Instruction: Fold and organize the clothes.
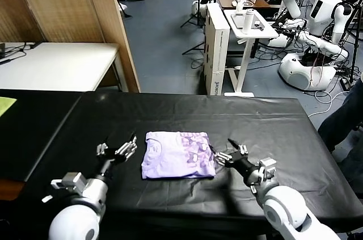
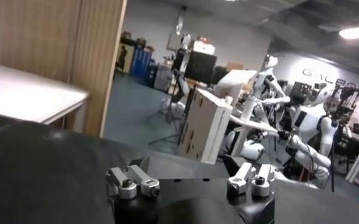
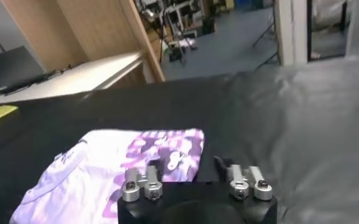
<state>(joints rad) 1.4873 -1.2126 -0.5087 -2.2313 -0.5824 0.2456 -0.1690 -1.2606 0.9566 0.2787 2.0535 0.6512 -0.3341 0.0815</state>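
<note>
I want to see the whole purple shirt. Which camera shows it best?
The head view: the whole folded T-shirt lies flat on the black table between both open grippers. The right wrist view shows most of it, partly behind the right gripper. The left wrist view misses it.

A black table cover, a white table, white robots behind.

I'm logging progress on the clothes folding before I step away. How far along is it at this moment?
Done: the T-shirt lies folded into a compact rectangle on the black table, printed side showing. In hand: nothing; the left gripper and right gripper flank it with jaws open. Left: perhaps only tidying its placement; the yellow-green cloth sits apart at the far edge.
</note>
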